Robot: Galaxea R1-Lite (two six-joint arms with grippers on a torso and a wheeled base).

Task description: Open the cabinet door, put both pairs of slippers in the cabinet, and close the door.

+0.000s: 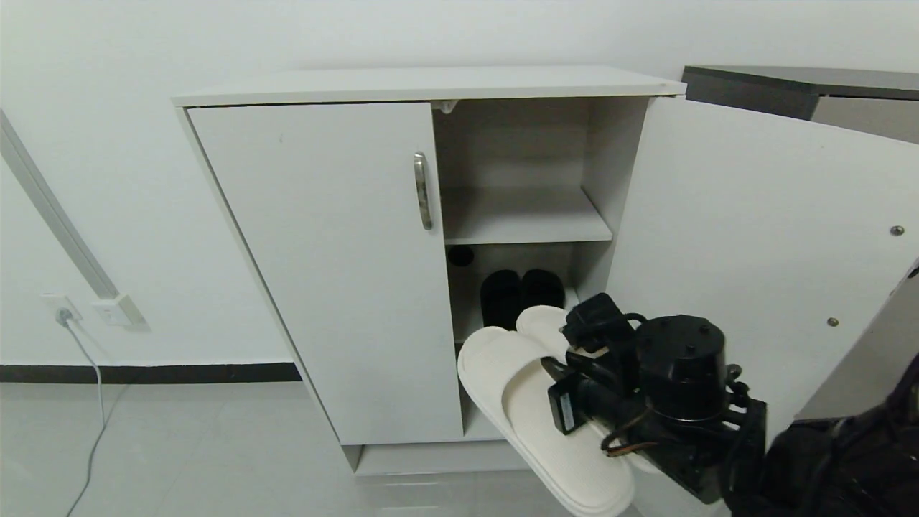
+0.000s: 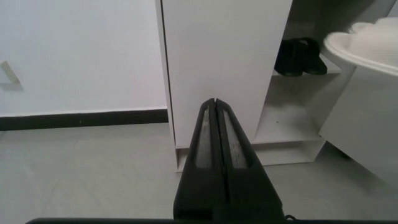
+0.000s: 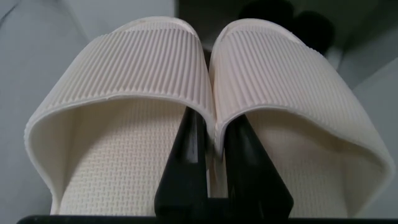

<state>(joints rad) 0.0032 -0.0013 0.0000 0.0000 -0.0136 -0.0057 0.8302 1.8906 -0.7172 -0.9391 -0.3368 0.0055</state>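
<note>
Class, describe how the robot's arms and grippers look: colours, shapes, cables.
The left gripper is black, with two long fingers tapering to the tips and greyish faces. The right gripper has black fingers too. The right arm has a black cylindrical wrist with a round cap; thin cables loop beside it.

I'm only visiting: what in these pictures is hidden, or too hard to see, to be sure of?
- Head view: the closed left door hides that half of the cabinet.
- Head view: the white slippers cover the near ends of the black slippers.
- Head view: a small dark thing under the shelf is too small to name.
- Right wrist view: the white slippers hide the tips of the right gripper.
</note>
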